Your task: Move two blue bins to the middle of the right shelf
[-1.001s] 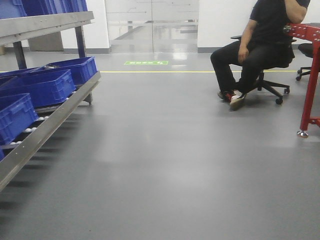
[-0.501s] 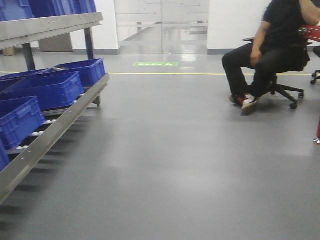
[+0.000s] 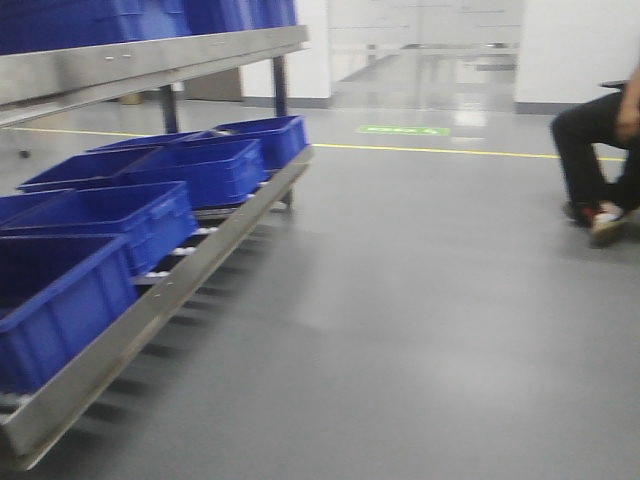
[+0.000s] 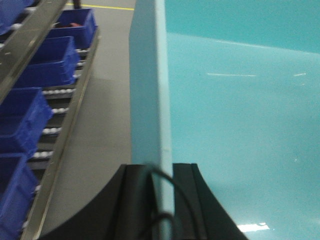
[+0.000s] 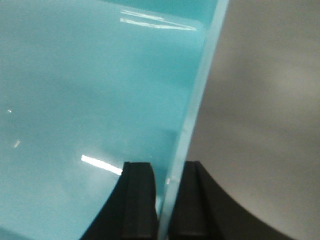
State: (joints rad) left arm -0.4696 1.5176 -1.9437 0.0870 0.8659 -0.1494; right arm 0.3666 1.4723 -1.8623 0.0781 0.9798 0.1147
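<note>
Pale-blue bin (image 4: 240,100) clamped at opposite walls by left fingers (image 4: 182,195) and right fingers (image 5: 145,195); we judge this the carrying step, and next we must find the right shelf.

Even overhead light. The front view is smeared by motion blur; the floor (image 3: 420,300) shines far back. Both wrist views are soft, white glints streaking the bin (image 4: 240,125).
</note>
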